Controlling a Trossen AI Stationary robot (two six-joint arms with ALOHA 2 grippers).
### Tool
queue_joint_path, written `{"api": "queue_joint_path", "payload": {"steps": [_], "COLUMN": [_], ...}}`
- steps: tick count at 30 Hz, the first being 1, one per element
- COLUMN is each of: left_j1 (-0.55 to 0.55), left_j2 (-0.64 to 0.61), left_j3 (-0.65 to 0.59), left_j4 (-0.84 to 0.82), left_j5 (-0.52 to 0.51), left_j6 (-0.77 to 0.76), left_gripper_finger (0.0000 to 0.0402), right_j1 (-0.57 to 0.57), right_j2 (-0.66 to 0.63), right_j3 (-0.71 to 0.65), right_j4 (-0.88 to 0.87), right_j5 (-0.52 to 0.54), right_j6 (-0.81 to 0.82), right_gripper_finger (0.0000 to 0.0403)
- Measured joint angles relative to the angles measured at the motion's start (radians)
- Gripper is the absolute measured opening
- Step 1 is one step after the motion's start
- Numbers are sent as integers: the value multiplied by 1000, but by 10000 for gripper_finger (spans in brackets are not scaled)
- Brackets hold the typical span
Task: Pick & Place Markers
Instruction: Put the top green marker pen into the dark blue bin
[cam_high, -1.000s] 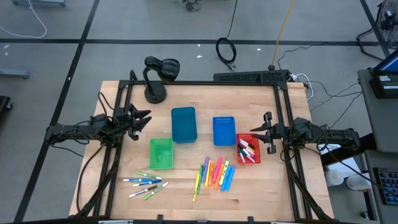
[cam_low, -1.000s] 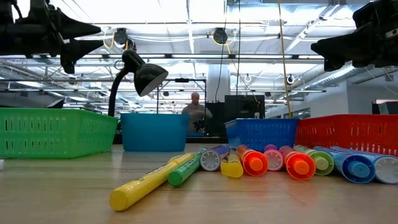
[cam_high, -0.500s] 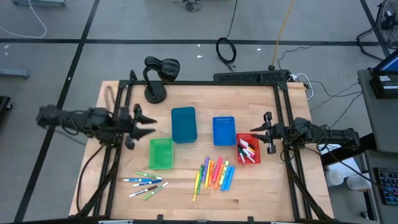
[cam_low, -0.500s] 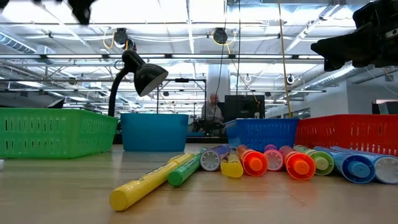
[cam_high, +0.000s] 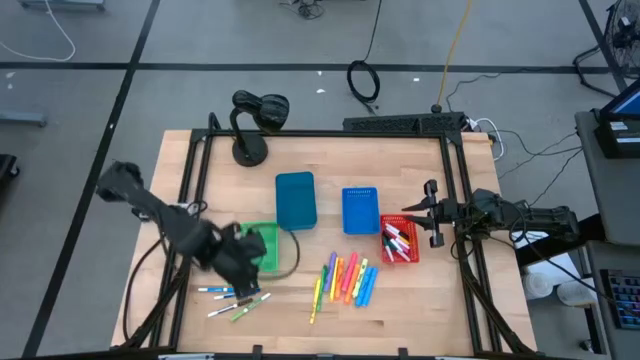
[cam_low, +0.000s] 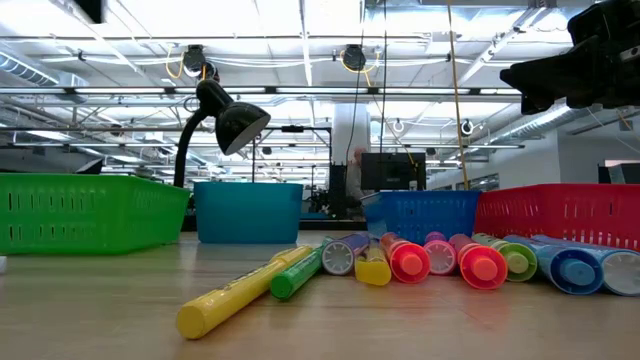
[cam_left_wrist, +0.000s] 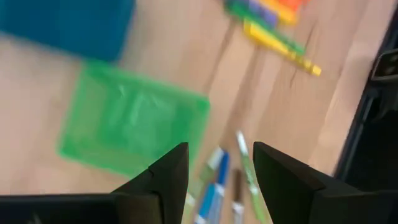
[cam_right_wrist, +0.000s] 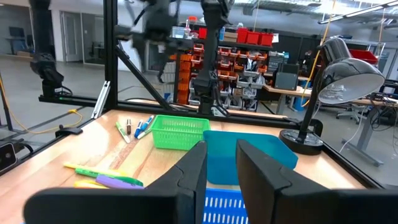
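1. Broadly, the bench (cam_high: 180, 160) carries everything; the green bin (cam_high: 262, 245) serves as landmark, standing toward the front left of the boards.
2. Behind the green bin stands a teal bin (cam_high: 295, 200), and beside that a blue bin (cam_high: 360, 210), then a red bin (cam_high: 400, 240) with some markers already in it; I judge the bins are sorting targets.
3. A black desk lamp (cam_high: 250, 125) stands well behind the green bin, at the bench's back edge.
4. The left claw (cam_high: 240, 262) hangs over the green bin's front left corner, fingers spread and empty, probably lining up for a pick.
5. The right claw (cam_high: 432, 215) waits well to the right of the green bin, past the red bin, fingers a little apart with nothing between them.
6. The neon markers (cam_high: 345, 280) lie in a loose row to the front right of the green bin, apart from both claws.
7. The white-bodied markers (cam_high: 232, 297) lie scattered just in front of the green bin, close below the left claw and untouched.
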Motion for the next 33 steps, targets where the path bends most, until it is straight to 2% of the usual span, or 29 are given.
{"api": "queue_joint_path", "payload": {"steps": [9, 13, 16, 22, 29, 33], "left_j1": [-177, -220, -233, -233, -230, -236], "left_j2": [195, 244, 265, 256, 179, 140], "left_j3": [4, 4, 3, -60, -249, -337], "left_j4": [-25, -100, -168, -143, 74, 167], "left_j5": [165, 150, 96, 46, 67, 19], "left_j6": [-334, -406, -409, -404, -353, -244], "left_gripper_finger": [184, 184, 184, 184, 184, 184], "right_j1": [0, 0, 0, 0, 0, 0], "right_j2": [0, 0, 0, 0, 0, 0], "right_j3": [0, 0, 0, 0, 0, 0], "right_j4": [0, 0, 0, 0, 0, 0], "right_j5": [0, 0, 0, 0, 0, 0], "right_j6": [0, 0, 0, 0, 0, 0], "right_gripper_finger": [71, 71, 71, 71, 71, 71]}}
